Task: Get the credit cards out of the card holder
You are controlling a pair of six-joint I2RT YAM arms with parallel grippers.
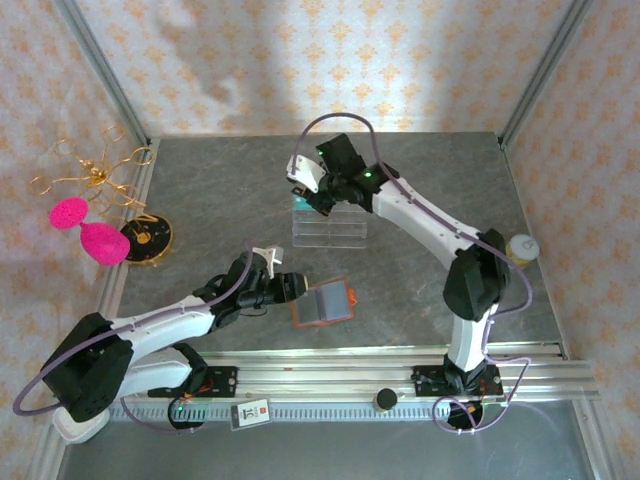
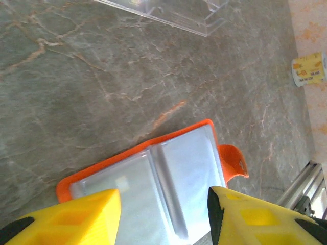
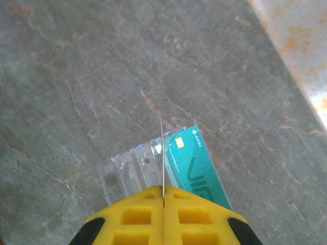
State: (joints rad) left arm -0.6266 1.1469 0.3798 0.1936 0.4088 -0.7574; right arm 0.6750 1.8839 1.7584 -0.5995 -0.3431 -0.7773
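Grey marbled table seen from above, with two robot arms working on it. At about 6 o'clock from the table's middle lies the card holder, an orange-red wallet spread open with its greyish inner panel facing up. The left gripper sits at the holder's 9 o'clock edge. In the left wrist view its yellow jaws stand apart over the holder. Whether they touch it cannot be told. The panel looks empty.

At 12 o'clock from the holder stands a clear slotted rack. The right gripper hovers over its far left corner. In the right wrist view the right gripper's jaws are pressed together on a thin card, seen edge-on as a fine pale line, so its colour cannot be told. A teal credit card already stands in the rack, just at 3 o'clock of the held card.

The step in hand appears to be seating this card in a free slot. To do it well, keep the card upright and parallel to the slot walls, lower it straight, stay off the teal card, and part the jaws only once the rack supports the card.
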